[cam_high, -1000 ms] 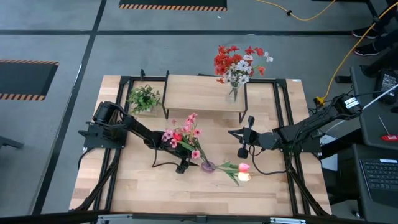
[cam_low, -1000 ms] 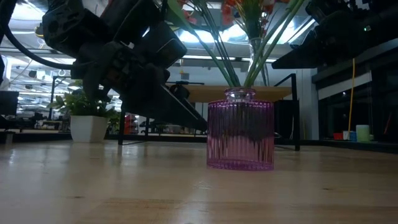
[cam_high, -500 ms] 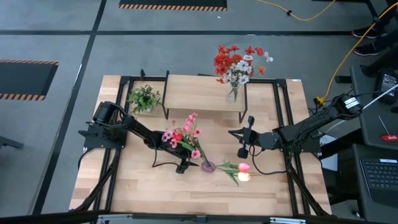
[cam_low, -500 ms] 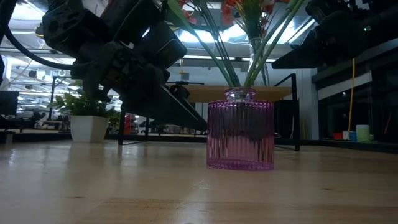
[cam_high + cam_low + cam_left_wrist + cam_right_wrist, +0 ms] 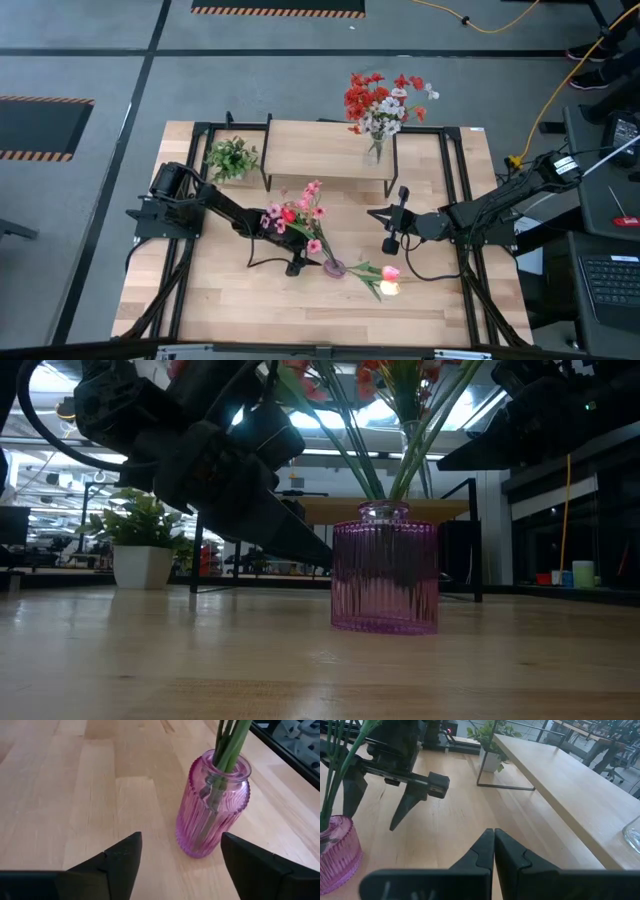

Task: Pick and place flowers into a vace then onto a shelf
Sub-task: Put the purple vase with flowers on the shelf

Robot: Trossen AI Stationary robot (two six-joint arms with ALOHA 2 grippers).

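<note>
The left pincer (image 5: 177,857) stands open just beside the pink vase (image 5: 212,805) (flowers (image 5: 295,218) inside); a careless close could tip it.

Pink flowers (image 5: 300,222) leaning in ribbed pink vase (image 5: 212,805), near shelf (image 5: 325,148)

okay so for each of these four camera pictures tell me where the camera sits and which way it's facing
High view: above the table, looking straight down; both dark arms, the ribbed pink glass vase and the low light-wood shelf.
Low view: at tabletop height, looking level past the vase into the room; an arm above it.
Left wrist view: on the left arm, looking past the open left gripper at the vase.
Right wrist view: on the right arm, over the shut right gripper toward the left gripper and shelf.
All four share the vase.
</note>
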